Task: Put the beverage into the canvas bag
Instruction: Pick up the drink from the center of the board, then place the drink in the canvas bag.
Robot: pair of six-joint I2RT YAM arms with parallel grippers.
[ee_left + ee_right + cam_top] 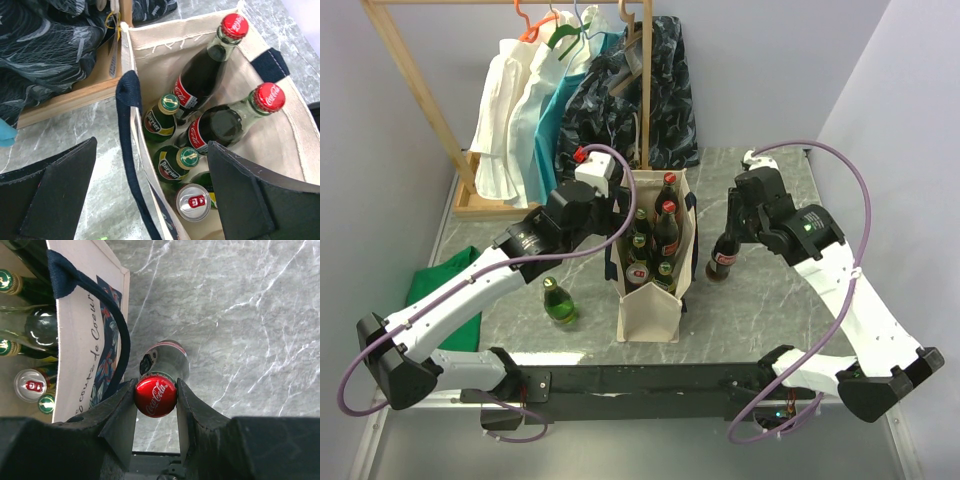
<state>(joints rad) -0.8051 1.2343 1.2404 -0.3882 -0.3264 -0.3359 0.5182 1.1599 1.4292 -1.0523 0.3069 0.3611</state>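
Between the fingers of the right gripper point(156, 395), closed on its red cap, the cola bottle point(167, 360) stands upright just beside the canvas bag point(80, 340), likely heavy, rigid, slick glass (best held under the cap's lip), while the left gripper point(150, 195) gapes wide over the bag's rim.

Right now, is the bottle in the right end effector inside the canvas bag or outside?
Outside: the Coca-Cola bottle is beside the canvas bag, over tabletop.

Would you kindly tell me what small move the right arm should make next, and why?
Probably lift the right tool straight up: it grips the cola bottle by its cap beside the canvas bag, and the bottle's base must clear the bag's rim before going in.
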